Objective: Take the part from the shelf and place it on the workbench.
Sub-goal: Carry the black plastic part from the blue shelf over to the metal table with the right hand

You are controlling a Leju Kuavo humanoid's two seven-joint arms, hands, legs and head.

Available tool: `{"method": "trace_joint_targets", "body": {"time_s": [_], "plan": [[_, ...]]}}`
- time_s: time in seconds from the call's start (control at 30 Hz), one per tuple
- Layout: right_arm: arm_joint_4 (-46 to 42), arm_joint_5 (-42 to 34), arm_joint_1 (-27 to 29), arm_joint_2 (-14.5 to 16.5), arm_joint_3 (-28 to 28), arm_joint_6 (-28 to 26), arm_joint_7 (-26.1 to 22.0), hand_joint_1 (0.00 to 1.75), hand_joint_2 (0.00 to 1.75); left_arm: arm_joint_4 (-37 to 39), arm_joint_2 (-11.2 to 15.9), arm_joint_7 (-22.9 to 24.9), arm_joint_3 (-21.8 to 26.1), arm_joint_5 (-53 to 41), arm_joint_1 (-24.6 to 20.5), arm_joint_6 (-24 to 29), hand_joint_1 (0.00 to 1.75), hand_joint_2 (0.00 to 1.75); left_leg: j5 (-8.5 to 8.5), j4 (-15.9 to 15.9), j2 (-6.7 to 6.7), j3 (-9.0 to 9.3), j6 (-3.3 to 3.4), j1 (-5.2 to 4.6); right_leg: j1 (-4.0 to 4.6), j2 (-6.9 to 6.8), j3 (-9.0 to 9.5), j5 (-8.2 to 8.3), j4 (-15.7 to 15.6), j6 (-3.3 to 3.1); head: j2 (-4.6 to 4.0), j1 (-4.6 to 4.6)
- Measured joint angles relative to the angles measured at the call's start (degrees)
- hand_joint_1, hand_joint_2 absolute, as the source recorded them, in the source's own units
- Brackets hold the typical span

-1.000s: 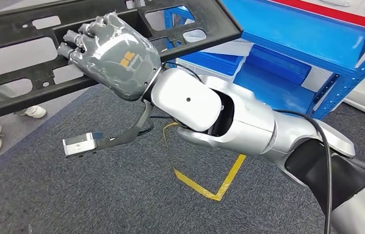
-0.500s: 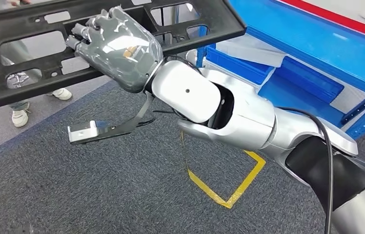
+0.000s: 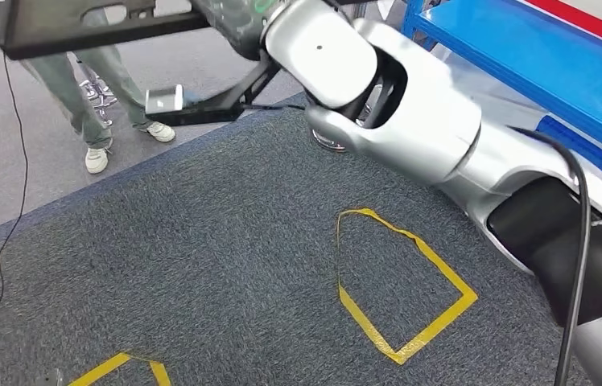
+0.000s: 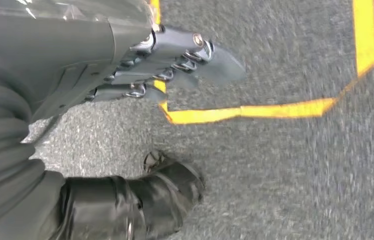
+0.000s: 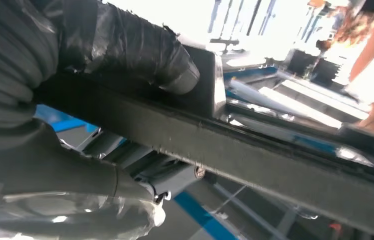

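On the far left of my head view a thin black cable (image 3: 16,185) trails down across the bare grey floor, and beside it a person's legs (image 3: 80,88) in grey-green trousers and white shoes stand just beyond the edge of the dark carpet (image 3: 225,265). Above them I see the part (image 3: 80,22), a long black plastic frame, held up high along the top of the picture, well off the floor. My right robot hand (image 3: 237,20) grips it: in the right wrist view the thumb (image 5: 140,50) wraps over the part's black bar (image 5: 275,160) and the rest of the robot hand closes from the other side. A small metal-faced camera bracket (image 3: 165,100) hangs just below that wrist.

Nearer me, yellow tape (image 3: 398,281) marks an angular outline on the carpet, with another corner of tape (image 3: 121,368) at the lower edge. My silver right arm (image 3: 410,112) crosses the picture from lower right to the top. To the right stands the blue shelf (image 3: 539,64).

My left robot hand (image 4: 125,65) hangs over the carpet, fingers (image 4: 190,55) lying straight and together, holding nothing.
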Motion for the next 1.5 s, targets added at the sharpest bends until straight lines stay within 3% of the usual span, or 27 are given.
{"method": "trace_joint_targets", "body": {"time_s": [0.07, 0.13, 0.17, 0.2, 0.27, 0.33, 0.37, 0.43, 0.5, 0.57, 0.6, 0.63, 0.67, 0.73, 0.8, 0.87, 0.93, 0.97, 1.03, 1.1, 1.17, 1.2, 1.23, 1.3, 1.37, 1.43, 1.5], "plan": [[3.8, -0.7, -3.0, -0.1, 0.0, 0.9, 0.6, 1.75, 1.75, 0.0, 0.0, 0.7, 0.0, 0.2, -0.2, 0.4, 0.0, 1.75, -2.82, 6.2, 3.49, -3.0, -0.77, 0.11, 0.05, -1.67, 0.29, 0.03, -0.3, -0.25, 0.0, -0.33], [7.1, -1.4, -4.9, -0.5, 0.0, 1.5, 1.2, 1.75, 1.75, 0.0, 0.0, 1.3, 0.0, 0.5, -0.2, 0.5, 0.0, 1.75, -4.6, 12.4, 4.44, -6.14, -1.32, 0.5, 0.05, -3.34, 0.42, -0.14, -0.2, -0.27, 0.0, -0.33], [8.6, -1.6, -5.4, -0.7, 0.0, 1.6, 1.4, 1.75, 1.75, 0.0, 0.0, 1.5, 0.0, 0.6, -0.1, 0.4, 0.0, 1.75, -4.15, 12.8, 4.61, -6.43, -1.48, 0.66, 0.01, -4.1, 0.51, -0.25, -0.2, -0.18, 0.0, -0.33], [9.9, -1.9, -5.7, -0.8, 0.0, 1.7, 1.6, 1.75, 1.75, 0.0, 0.0, 1.6, 0.0, 0.7, 0.0, 0.4, 0.0, 1.75, -2.79, 11.1, 4.84, -5.56, -1.58, 0.78, -0.05, -4.77, 0.61, -0.39, -0.2, -0.01, 0.0, -0.33], [11.8, -2.2, -6.4, -1.1, 0.0, 1.7, 2.1, 1.75, 1.75, 0.0, -0.1, 1.6, 0.0, 1.0, 0.0, 0.4, 0.0, 1.75, 0.5, 3.7, 6.6, -1.57, -1.59, 0.58, -0.03, -5.91, 0.84, -0.79, 0.0, 0.52, 0.0, -0.36], [13.3, -2.5, -7.1, -1.6, -0.1, 1.8, 2.5, 1.75, 1.75, 0.0, -0.1, 1.7, 0.0, 1.1, -0.1, 0.4, 0.0, 1.75, 1.63, -1.4, 8.36, 1.01, -0.83, -0.03, 0.38, -6.89, 1.0, -1.15, 0.1, 1.12, 0.0, -0.41], [13.9, -2.6, -7.3, -1.8, -0.1, 1.9, 2.7, 1.75, 1.75, 0.0, -0.1, 1.7, 0.0, 1.2, -0.1, 0.4, 0.0, 1.75, 1.37, -2.0, 8.59, 1.26, -0.35, -0.32, 0.67, -7.41, 1.1, -1.24, 0.0, 1.37, 0.0, -0.45], [14.9, -2.9, -7.4, -2.2, -0.1, 2.3, 3.1, 1.75, 1.75, 0.0, -0.1, 1.6, 0.0, 1.3, 0.1, 0.4, 0.0, 1.75, 1.41, -2.3, 7.44, 1.18, 0.65, -0.23, 0.8, -8.29, 1.36, -1.54, -0.2, 1.9, 0.0, -0.41], [15.6, -3.0, -7.4, -2.6, -0.1, 2.6, 3.2, 1.75, 1.75, 0.0, -0.1, 1.5, 0.0, 1.3, 0.2, 0.4, 0.0, 1.75, 1.56, -2.6, 6.23, 1.37, 1.56, -0.09, 0.51, -6.39, 0.54, -3.2, 1.9, 2.13, 0.0, -0.25], [16.3, -3.2, -7.3, -3.1, -0.1, 2.7, 3.3, 1.75, 1.75, 0.0, -0.1, 1.4, 0.0, 1.4, 0.0, 0.4, 0.0, 1.75, 1.6, -2.8, 5.0, 1.51, 2.29, -0.13, 0.45, -3.01, -2.77, -6.45, 8.7, 1.9, 0.0, -0.04], [16.6, -3.2, -7.2, -3.4, -0.1, 2.7, 3.3, 1.75, 1.75, 0.0, -0.1, 1.4, 0.0, 1.4, -0.1, 0.4, 0.0, 1.75, 1.58, -2.8, 4.27, 1.51, 2.49, -0.2, 0.56, -2.08, -5.07, -7.88, 12.9, 1.78, 0.0, 0.01], [17.0, -3.3, -7.0, -3.6, -0.1, 2.7, 3.3, 1.75, 1.75, 0.0, -0.1, 1.4, 0.0, 1.5, -0.2, 0.4, 0.0, 1.75, 1.56, -2.7, 3.42, 1.52, 2.59, -0.26, 0.66, -1.66, -6.99, -8.46, 16.1, 1.71, 0.0, 0.03], [17.3, -3.3, -6.9, -3.8, 0.0, 2.8, 3.3, 1.75, 1.75, 0.0, -0.1, 1.4, 0.0, 1.5, -0.2, 0.4, 0.0, 1.75, 1.52, -2.6, 2.52, 1.55, 2.64, -0.31, 0.7, -1.48, -8.09, -7.97, 17.3, 1.65, 0.0, 0.04], [17.6, -3.4, -6.8, -4.0, 0.0, 2.8, 3.3, 1.75, 1.75, 0.0, -0.1, 1.4, 0.0, 1.6, -0.2, 0.4, 0.0, 1.75, 1.39, -2.3, 0.7, 1.65, 2.6, -0.34, 0.68, -1.05, -7.11, -4.09, 13.1, 1.39, 0.0, 0.11], [17.9, -3.5, -7.0, -4.2, 0.0, 2.8, 3.3, 1.75, 1.75, 0.0, -0.1, 1.5, 0.0, 1.6, -0.3, 0.4, 0.0, 1.75, 1.11, -1.8, -0.93, 1.47, 2.36, -0.29, 0.38, 1.41, -4.22, -0.1, 5.6, 1.02, 0.0, 0.11], [18.1, -3.5, -7.2, -4.3, 0.0, 2.8, 3.3, 1.75, 1.75, 0.0, 0.0, 1.6, 0.0, 1.7, -0.4, 0.4, 0.0, 1.75, 1.07, -1.5, -2.34, 0.83, 1.85, -0.01, 0.26, 3.17, -2.58, 0.86, 1.9, 0.94, 0.0, 0.08], [18.2, -3.5, -7.1, -4.3, 0.0, 3.1, 3.3, 1.75, 1.75, 0.1, 0.0, 1.9, 0.0, 1.8, -0.3, 0.5, 0.0, 1.75, 1.34, -1.7, -3.74, 0.38, 1.11, 0.36, 0.34, 2.09, -2.09, 0.6, 1.2, 0.82, 0.0, 0.15], [18.2, -3.5, -7.1, -4.3, 0.1, 3.2, 3.3, 1.75, 1.75, 0.1, 0.0, 1.9, 0.0, 1.8, -0.1, 0.5, 0.0, 1.75, 1.22, -1.5, -3.41, 0.2, 0.75, 0.32, 0.31, 1.33, -1.76, 0.66, 0.8, 0.59, 0.0, 0.16], [18.2, -3.4, -7.1, -4.2, 0.2, 3.3, 3.4, 1.75, 1.75, 0.1, -0.1, 2.0, 0.0, 1.9, -0.1, 0.6, 0.0, 1.75, -0.41, 1.6, -0.28, -1.31, 0.08, 0.05, 0.1, -0.39, -0.95, 0.72, 0.2, 0.11, 0.0, -0.02], [18.2, -3.4, -7.2, -4.2, 0.2, 3.5, 3.4, 1.75, 1.75, 0.1, -0.1, 2.0, 0.0, 1.9, -0.3, 0.6, 0.0, 1.75, -3.32, 8.7, 3.37, -4.69, -0.49, 0.11, 0.29, -2.06, -0.48, 0.52, 0.1, -0.22, 0.0, -0.22], [18.2, -3.4, -7.1, -4.2, 0.4, 3.7, 3.3, 1.75, 1.75, 0.1, -0.1, 1.9, 0.0, 1.9, -0.3, 0.6, 0.0, 1.75, -4.4, 13.3, 4.41, -7.08, -0.79, 0.38, 0.34, -3.57, -0.3, 0.21, 0.3, -0.27, 0.0, -0.26], [18.2, -3.5, -7.1, -4.2, 0.6, 3.8, 3.2, 1.75, 1.75, 0.1, -0.1, 1.9, 0.0, 1.8, -0.3, 0.6, 0.0, 1.75, -3.54, 12.6, 4.6, -6.69, -0.82, 0.46, 0.33, -4.27, -0.2, 0.02, 0.4, -0.2, 0.0, -0.26], [18.2, -3.5, -7.1, -4.1, 0.7, 3.9, 3.1, 1.75, 1.75, 0.1, -0.1, 1.8, 0.0, 1.8, -0.3, 0.6, 0.0, 1.75, -1.9, 9.6, 4.99, -5.09, -0.75, 0.47, 0.33, -4.96, -0.02, -0.2, 0.4, -0.08, 0.0, -0.26], [18.1, -3.6, -7.2, -4.1, 0.7, 4.1, 3.1, 1.75, 1.75, 0.1, 0.0, 1.8, 0.0, 1.7, -0.4, 0.7, 0.0, 1.75, 0.86, 1.7, 7.2, -0.76, -0.37, -0.07, 0.52, -6.23, 0.37, -0.67, 0.5, 0.31, 0.0, -0.26], [17.9, -3.6, -7.2, -4.1, 0.8, 4.3, 3.1, 1.75, 1.75, 0.1, 0.1, 1.8, 0.0, 1.7, -0.5, 0.8, 0.0, 1.75, 1.5, -2.1, 8.39, 1.23, 0.3, -0.79, 0.85, -7.28, 0.61, -0.96, 0.4, 0.8, 0.0, -0.17], [17.9, -3.6, -7.0, -4.0, 1.1, 4.4, 3.1, 1.75, 1.75, 0.1, 0.2, 1.9, 0.0, 1.8, -0.4, 0.8, 0.0, 1.75, 1.56, -2.4, 7.17, 1.23, 0.99, -1.01, 1.01, -8.37, 0.86, -1.1, 0.1, 1.39, 0.0, -0.07], [17.8, -3.6, -6.7, -3.9, 1.3, 4.4, 3.1, 1.75, 1.75, 0.1, 0.3, 1.9, 0.0, 1.8, -0.3, 0.9, 0.0, 1.75, 1.82, -3.0, 5.95, 1.58, 1.66, -0.81, 0.81, -7.19, 0.65, -2.1, 1.1, 1.88, 0.0, 0.07]]}}
